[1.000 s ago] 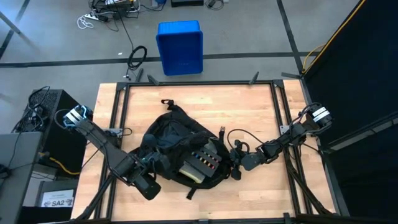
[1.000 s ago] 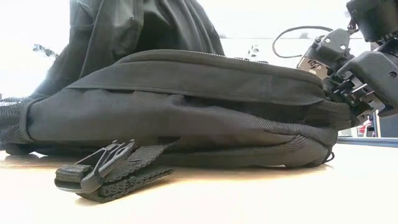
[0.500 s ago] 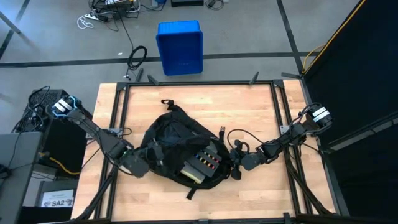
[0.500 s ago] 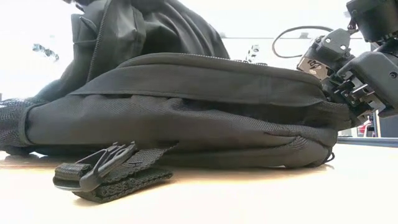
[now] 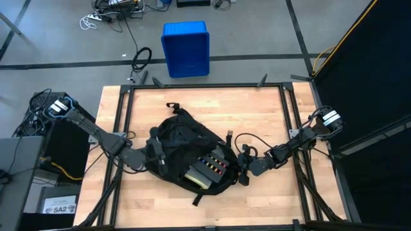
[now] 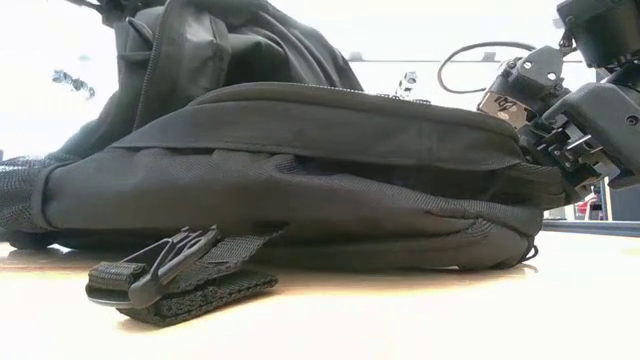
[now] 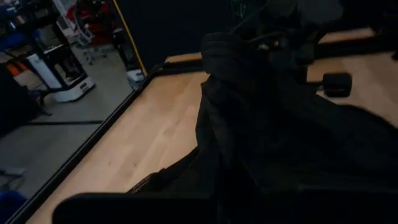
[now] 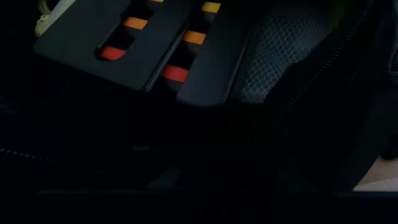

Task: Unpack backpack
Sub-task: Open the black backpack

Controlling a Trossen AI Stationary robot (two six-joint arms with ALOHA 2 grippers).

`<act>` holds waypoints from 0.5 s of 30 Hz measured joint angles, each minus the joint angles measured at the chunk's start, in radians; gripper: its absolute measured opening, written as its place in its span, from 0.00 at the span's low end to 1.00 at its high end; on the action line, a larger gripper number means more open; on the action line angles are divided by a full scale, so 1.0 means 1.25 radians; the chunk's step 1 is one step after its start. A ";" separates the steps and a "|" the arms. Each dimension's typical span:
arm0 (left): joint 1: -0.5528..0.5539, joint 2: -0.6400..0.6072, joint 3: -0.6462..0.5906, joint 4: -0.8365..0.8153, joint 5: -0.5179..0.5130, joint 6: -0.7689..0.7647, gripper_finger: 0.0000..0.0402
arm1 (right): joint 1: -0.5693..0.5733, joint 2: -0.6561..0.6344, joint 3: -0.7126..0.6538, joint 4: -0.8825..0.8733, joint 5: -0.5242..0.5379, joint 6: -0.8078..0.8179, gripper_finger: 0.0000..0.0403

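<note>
— Where's the backpack [image 5: 186, 154] from your fingers?
— Mid-bench, mouth toward your right gripper [image 5: 243, 172], whose finger gap you can't tell. Left gripper [image 5: 154, 153], fingers together, pinches its far side.

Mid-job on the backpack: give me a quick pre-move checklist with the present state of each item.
1. Backpack flat on the table: ok.
2. Main opening exposing the contents: ok; a dark case with coloured slots and a pale block show.
3. Left gripper shut at the backpack's left side: ok; whether it pinches fabric: cannot tell.
4. Right gripper at the backpack's right edge by the opening: ok; grip on anything: cannot tell.
5. Loose strap and buckle away from both grippers: ok.
</note>
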 joint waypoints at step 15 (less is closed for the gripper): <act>0.003 -0.093 -0.181 0.190 0.004 -0.045 0.01 | 0.000 0.000 0.000 0.002 0.000 -0.001 0.15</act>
